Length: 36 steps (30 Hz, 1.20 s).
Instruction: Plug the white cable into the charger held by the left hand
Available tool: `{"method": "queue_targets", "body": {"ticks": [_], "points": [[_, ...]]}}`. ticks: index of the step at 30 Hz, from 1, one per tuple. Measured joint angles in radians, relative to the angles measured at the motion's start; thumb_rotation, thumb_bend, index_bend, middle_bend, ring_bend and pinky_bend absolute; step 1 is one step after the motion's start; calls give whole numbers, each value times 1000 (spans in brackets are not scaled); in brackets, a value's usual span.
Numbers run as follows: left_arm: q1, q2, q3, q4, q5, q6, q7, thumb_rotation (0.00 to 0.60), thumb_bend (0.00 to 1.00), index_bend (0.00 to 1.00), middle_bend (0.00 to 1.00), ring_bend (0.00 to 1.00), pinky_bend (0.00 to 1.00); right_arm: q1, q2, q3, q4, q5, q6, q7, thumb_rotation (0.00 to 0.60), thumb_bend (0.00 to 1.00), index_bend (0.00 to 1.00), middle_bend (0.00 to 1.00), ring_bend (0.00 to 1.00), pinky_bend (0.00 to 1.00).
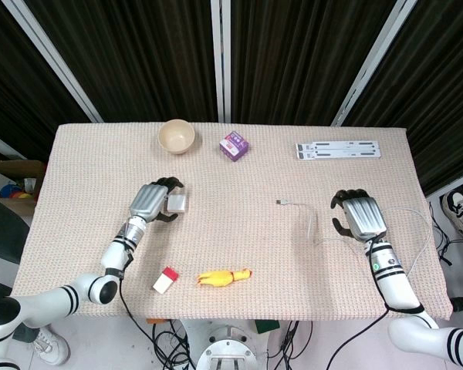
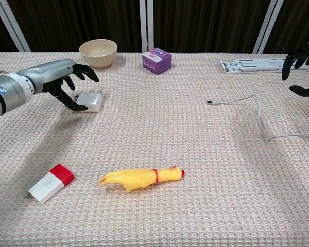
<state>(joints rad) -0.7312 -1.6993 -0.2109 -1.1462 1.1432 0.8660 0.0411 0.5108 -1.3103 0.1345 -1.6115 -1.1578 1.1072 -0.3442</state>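
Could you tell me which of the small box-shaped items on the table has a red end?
The white block with the red end, lying at the near left beside the yellow rubber chicken. The purple box is purple with some white, and the charger is plain white.

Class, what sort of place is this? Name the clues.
Probably a robot lab or test bench: a cloth-covered table, black curtains behind, and unrelated props like a rubber chicken and bowl.
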Motion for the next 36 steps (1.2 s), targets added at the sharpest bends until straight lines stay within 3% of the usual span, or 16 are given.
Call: {"method": "queue_targets", "body": {"ticks": [4,7,10,19,36], "points": [[-3,0,-1,4,-20,-15,16,600,169,242,175,172,349,-6,5,-2,-2,-3,5,4,600,393,477,325,250,271],[-5,2,-1,4,-35,-20,49,600,169,252,212,288,601,-10,7,-5,-3,-8,8,9,600,393,477,326,252,271],[-7,0,1,4,-46,-9,100,600,169,278,247,386,675,-14,10,-7,-5,-15,13,13,600,393,477,327,253,271],[-21,-11,5,8,-91,-2,203,600,169,295,293,495,742,-23,12,-8,-1,-23,17,29,600,393,477,328,253,271],[-32,-10,-6,5,-132,-51,185,596,182,328,298,512,747,-25,5,-5,13,-16,8,34,600,393,477,329,253,271]]}}
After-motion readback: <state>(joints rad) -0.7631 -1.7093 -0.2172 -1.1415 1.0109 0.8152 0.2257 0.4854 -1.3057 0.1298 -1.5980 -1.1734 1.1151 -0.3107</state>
